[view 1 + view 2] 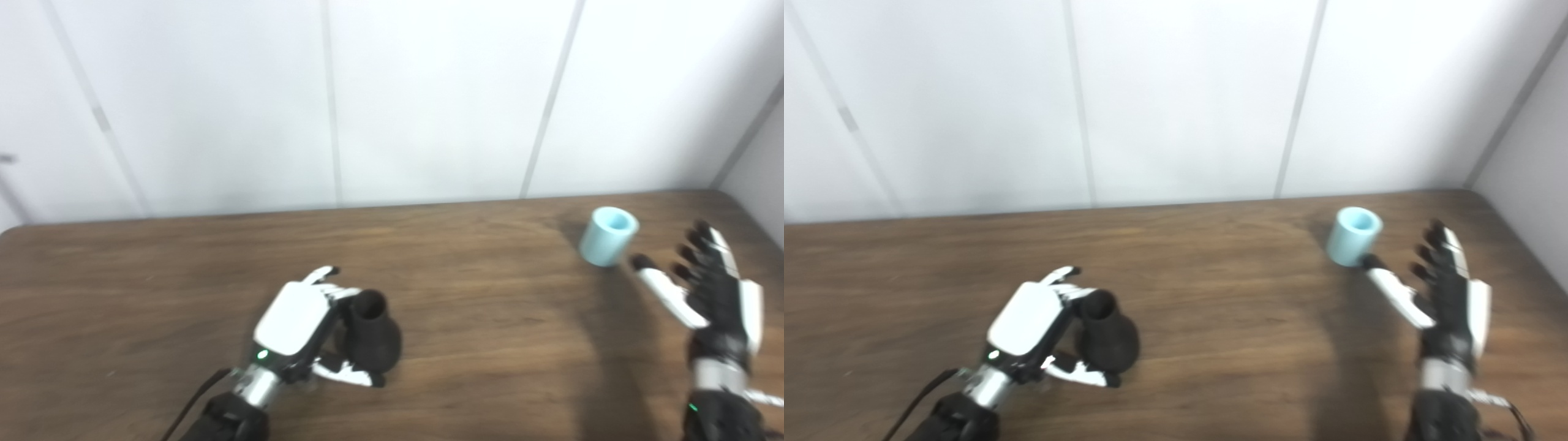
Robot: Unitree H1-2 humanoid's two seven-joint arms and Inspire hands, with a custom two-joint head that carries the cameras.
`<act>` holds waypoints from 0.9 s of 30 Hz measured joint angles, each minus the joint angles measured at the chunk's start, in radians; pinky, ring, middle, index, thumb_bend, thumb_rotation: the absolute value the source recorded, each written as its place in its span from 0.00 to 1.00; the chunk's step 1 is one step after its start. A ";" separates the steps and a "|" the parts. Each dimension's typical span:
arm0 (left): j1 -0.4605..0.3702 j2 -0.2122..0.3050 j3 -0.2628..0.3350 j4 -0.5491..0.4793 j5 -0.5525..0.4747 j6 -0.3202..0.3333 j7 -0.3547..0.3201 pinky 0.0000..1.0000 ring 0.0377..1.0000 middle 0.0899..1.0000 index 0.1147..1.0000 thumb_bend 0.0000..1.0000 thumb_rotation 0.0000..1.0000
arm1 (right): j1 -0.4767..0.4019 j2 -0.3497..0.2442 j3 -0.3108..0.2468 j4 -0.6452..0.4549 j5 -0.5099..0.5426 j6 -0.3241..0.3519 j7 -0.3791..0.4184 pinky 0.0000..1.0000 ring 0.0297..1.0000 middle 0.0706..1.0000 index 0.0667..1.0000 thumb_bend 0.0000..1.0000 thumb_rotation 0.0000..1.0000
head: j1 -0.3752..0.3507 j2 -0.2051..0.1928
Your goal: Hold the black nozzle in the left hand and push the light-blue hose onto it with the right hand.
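Surface (465, 343): one brown wooden top; we saw it running back to a white panelled wall (429, 92).
Left hand (300, 321): we had it wrapped around the black nozzle, fingers behind and thumb in front near the base. We judged this grip was meant to steady the part so that it could take a push.
Right hand (713, 288): our fingers were spread and held nothing. It hovered just beside the hose, palm turned toward it, which we read as lining up for a grasp not yet made.
Black nozzle (370, 334): one, at the near left, bulbous below and narrow above, mouth tilted up and away from us. We could not tell whether it rested on the wood or was lifted.
Light-blue hose (607, 236): one short, thick-walled tube, far right, well apart from the nozzle, open end up and tilted slightly.
Count: two hands, one nozzle, one hose.
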 measured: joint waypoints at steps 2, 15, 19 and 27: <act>0.000 0.005 0.001 0.000 -0.001 -0.013 0.002 0.85 0.45 0.33 0.44 0.50 0.00 | -0.017 -0.009 0.007 0.036 -0.013 0.001 0.002 0.84 0.90 0.94 0.97 0.94 0.46 | -0.046 -0.003; 0.004 0.028 0.031 0.005 -0.040 -0.063 0.004 0.85 0.46 0.36 0.44 0.50 0.00 | -0.072 0.010 0.036 0.190 -0.070 -0.009 -0.039 0.81 0.87 0.90 0.92 0.94 0.45 | -0.167 -0.002; 0.004 0.043 0.037 0.012 -0.041 -0.067 0.004 0.86 0.47 0.38 0.44 0.50 0.00 | -0.083 0.012 0.036 0.223 -0.073 -0.011 -0.040 0.80 0.87 0.91 0.92 0.94 0.45 | -0.183 -0.003; 0.003 0.047 0.044 0.014 -0.045 -0.086 0.000 0.85 0.47 0.38 0.44 0.50 0.00 | -0.140 0.011 0.029 0.273 -0.074 -0.012 -0.061 0.81 0.88 0.91 0.94 0.95 0.47 | -0.206 -0.008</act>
